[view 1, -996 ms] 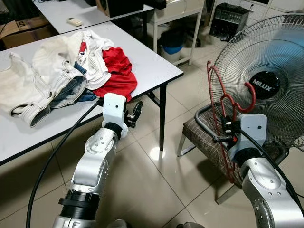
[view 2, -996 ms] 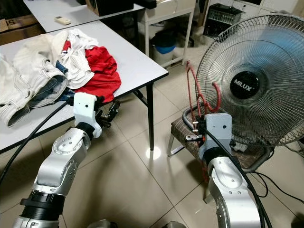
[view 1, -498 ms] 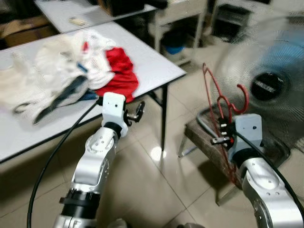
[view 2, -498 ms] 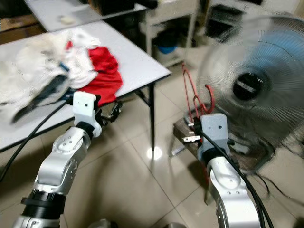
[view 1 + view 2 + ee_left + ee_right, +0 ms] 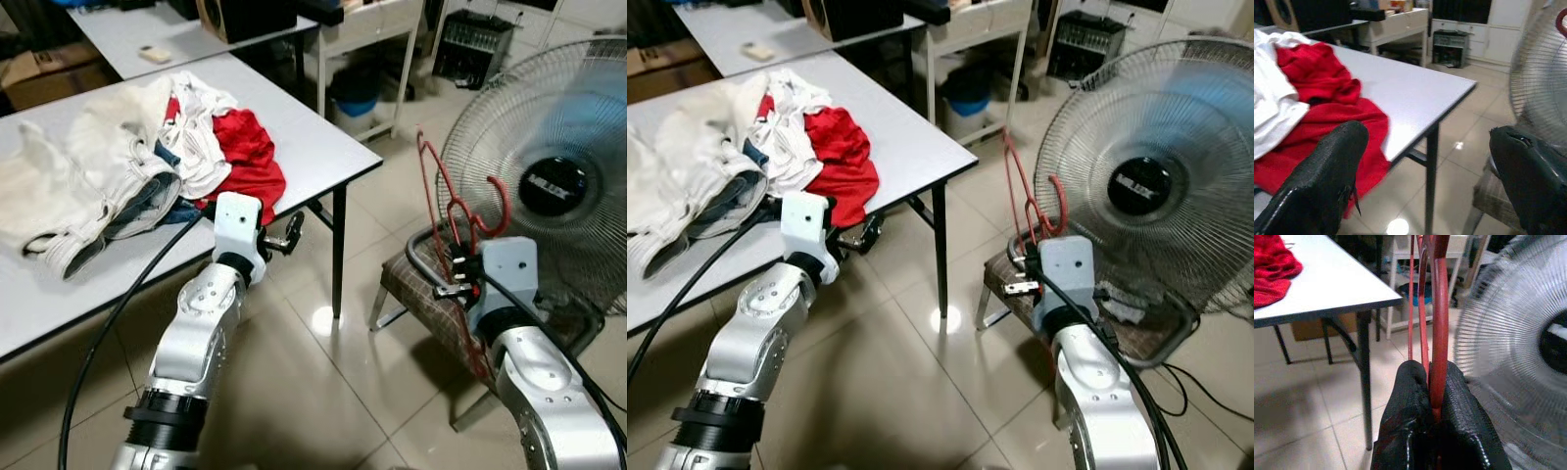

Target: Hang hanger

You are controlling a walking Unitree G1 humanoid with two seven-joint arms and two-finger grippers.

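Observation:
A red wire hanger [image 5: 460, 211] stands upright in my right gripper [image 5: 454, 277], which is shut on its lower part; its hook [image 5: 497, 201] curls up in front of the fan. In the right wrist view the black fingers [image 5: 1415, 411] pinch the red hanger [image 5: 1439, 308]. My left gripper [image 5: 290, 231] is held out near the front edge of the white table [image 5: 313, 132], just below the red garment [image 5: 250, 162]. Its fingers [image 5: 1327, 171] stand wide apart with nothing between them.
A large standing fan [image 5: 554, 176] is at the right, behind a low chair [image 5: 421, 284] with a chequered seat. A pile of white, denim and red clothes [image 5: 108, 157] lies on the table. More tables [image 5: 157, 29] and a blue bin [image 5: 355, 96] stand behind.
The camera view has shifted slightly. The right gripper with the hanger has shifted slightly. The left arm has barely moved.

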